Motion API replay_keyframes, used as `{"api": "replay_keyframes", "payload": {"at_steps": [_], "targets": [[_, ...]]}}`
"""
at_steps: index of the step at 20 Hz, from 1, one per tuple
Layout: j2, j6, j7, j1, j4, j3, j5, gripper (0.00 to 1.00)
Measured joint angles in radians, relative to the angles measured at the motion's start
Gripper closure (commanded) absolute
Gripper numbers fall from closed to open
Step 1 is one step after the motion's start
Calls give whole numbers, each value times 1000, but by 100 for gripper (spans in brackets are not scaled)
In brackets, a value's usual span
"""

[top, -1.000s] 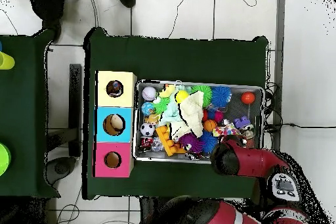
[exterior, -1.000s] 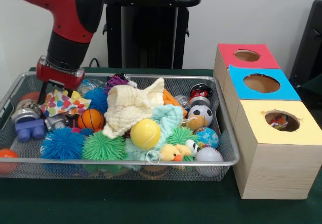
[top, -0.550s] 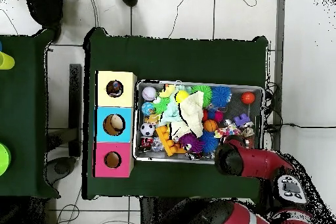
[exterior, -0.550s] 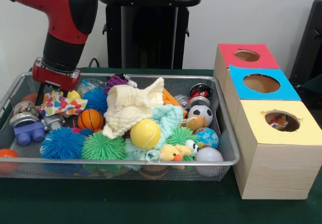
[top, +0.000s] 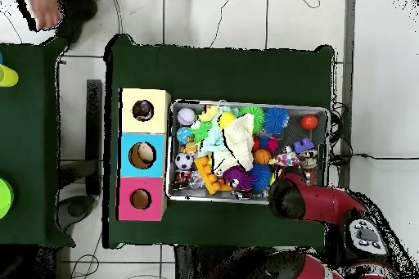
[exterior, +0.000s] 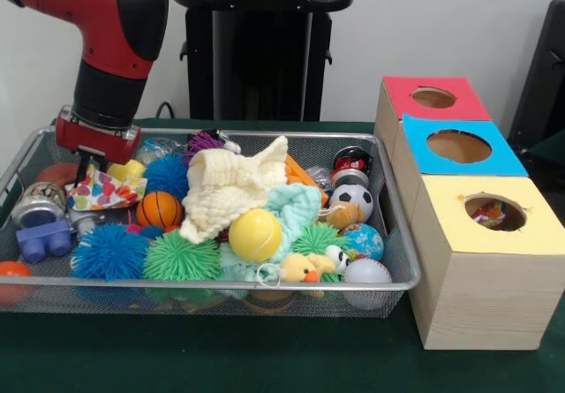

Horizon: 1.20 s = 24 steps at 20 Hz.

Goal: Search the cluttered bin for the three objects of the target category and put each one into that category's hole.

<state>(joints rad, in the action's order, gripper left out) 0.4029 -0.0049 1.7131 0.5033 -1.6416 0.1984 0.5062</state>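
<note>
Gripper (exterior: 93, 165) pinching the patterned cloth (exterior: 99, 190) at the bin's (exterior: 399, 234) far left; yellow box (exterior: 494, 260) holds something, sorting seemingly unfinished.

We saw a dark green table cover (exterior: 221, 358), a pale tiled floor (top: 245, 18) with cables, a second green table (top: 24, 128) with yellow-green cups (top: 6, 75), and a person's hand (top: 42, 6).

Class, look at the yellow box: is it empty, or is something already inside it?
Not empty. Through the hole in the yellow box, the front view shows a small multicoloured thing inside; what it is cannot be told.
</note>
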Motion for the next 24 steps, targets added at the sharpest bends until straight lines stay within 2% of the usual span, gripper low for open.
{"api": "replay_keyframes", "payload": {"at_steps": [9,15,24], "targets": [[34,1,0,22,-26,-33,0,100],[108,43,0,34,-77,-95,-3,100],[197,130,0,24,-98,-161,-35,100]]}}
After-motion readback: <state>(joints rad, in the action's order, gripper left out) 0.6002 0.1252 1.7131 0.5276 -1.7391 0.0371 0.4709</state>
